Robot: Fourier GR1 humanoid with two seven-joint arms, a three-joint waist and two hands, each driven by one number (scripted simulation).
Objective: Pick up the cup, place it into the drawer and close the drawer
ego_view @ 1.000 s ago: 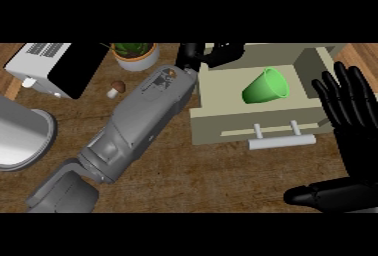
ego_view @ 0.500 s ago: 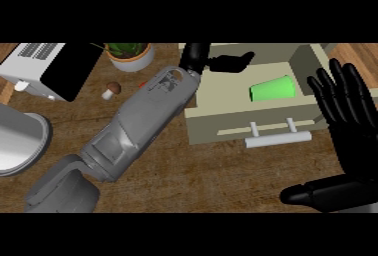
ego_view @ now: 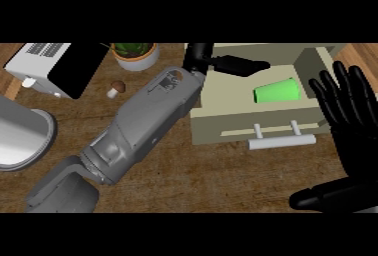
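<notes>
Watch it: the green cup point(ego_view: 277, 91) lies on its side inside the open drawer point(ego_view: 221, 125), your left hand point(ego_view: 229, 64) hangs released over its back corner, your right hand point(ego_view: 351, 107) rests open alongside, so pushing the handle point(ego_view: 280, 143) now could pinch that left hand

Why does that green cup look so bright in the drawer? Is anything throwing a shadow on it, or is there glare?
Head view: the cup is an even bright green, with no shadow across it and no glare spot. Head view: the left hand hangs over the far left of the drawer, apart from the cup. Head view: the grey pot at the left edge shows only a soft sheen.
</notes>
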